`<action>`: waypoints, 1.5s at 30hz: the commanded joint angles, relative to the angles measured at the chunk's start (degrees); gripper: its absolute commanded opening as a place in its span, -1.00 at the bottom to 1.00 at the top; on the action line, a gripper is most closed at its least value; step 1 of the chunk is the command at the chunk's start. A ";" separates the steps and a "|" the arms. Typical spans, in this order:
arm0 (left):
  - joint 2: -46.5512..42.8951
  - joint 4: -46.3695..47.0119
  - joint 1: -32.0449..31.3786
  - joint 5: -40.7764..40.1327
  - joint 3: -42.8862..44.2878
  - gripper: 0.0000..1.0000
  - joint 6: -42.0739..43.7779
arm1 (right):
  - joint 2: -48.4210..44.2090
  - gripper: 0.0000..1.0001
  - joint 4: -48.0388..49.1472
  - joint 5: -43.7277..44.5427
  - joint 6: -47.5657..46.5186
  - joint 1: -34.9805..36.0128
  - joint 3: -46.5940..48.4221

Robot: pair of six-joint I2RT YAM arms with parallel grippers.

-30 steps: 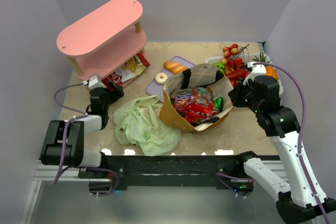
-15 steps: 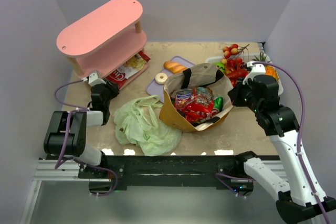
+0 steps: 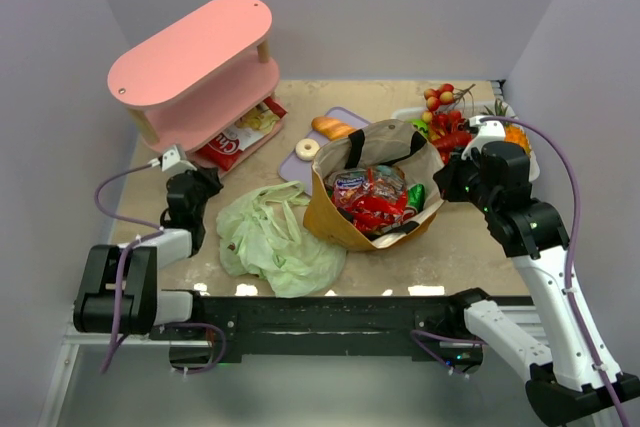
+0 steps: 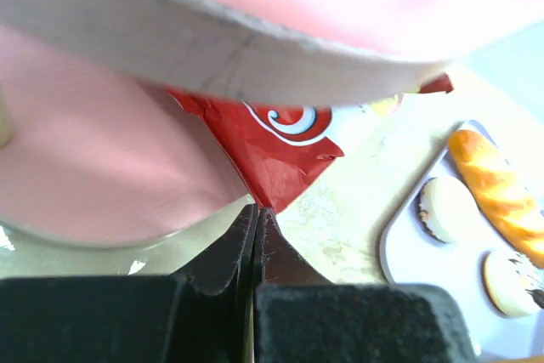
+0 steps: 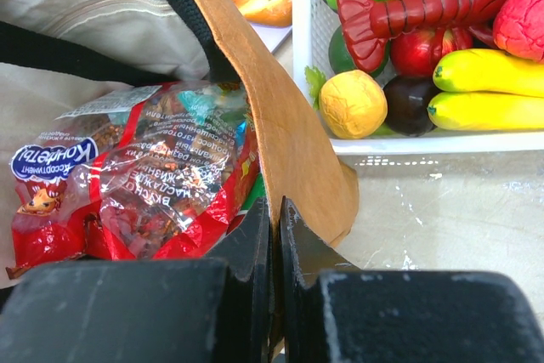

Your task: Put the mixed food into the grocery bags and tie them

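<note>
While left gripper (image 4: 255,214) is closed, red packet (image 4: 280,146) lies just ahead

Red snack packet (image 4: 280,146) under pink shelf (image 4: 102,167)

We list a pink shelf (image 3: 190,57), a red chips bag (image 4: 280,138) with white swirls, a pale-green plastic bag (image 3: 275,237), a brown paper bag (image 3: 325,217) with black handles (image 5: 189,2), red snack packets (image 5: 161,193) printed blue and white, a golden-brown bread loaf (image 4: 497,180), a red lobster (image 5: 442,2), yellow bananas (image 5: 489,71) and a white basket (image 5: 408,144).
</note>
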 commanded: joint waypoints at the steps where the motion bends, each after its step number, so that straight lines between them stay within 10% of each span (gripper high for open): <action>1: -6.28 -0.58 0.22 -0.59 -2.41 -1.00 -0.87 | 0.15 -1.00 1.33 -0.50 -0.85 0.07 0.11; 6: -3.92 -0.59 0.31 1.16 -1.36 -0.95 -1.49 | -0.11 -1.00 1.50 -1.11 -0.85 0.16 -0.06; 10: -0.31 3.08 0.31 4.41 -0.92 -0.04 -4.56 | -0.46 -1.00 1.15 -0.77 -0.68 0.07 -0.07; 13: 2.06 7.74 0.31 5.65 -1.36 0.18 -7.11 | -0.81 -1.00 0.71 -0.41 -0.68 0.07 0.11; 29: 14.89 24.45 0.40 4.33 -1.80 0.19 -16.61 | -0.11 -1.00 0.89 0.73 -1.64 0.16 -0.42; 45: 20.96 19.98 0.40 2.84 2.59 0.18 -20.83 | 1.21 -1.00 0.98 0.90 -1.91 0.16 -0.15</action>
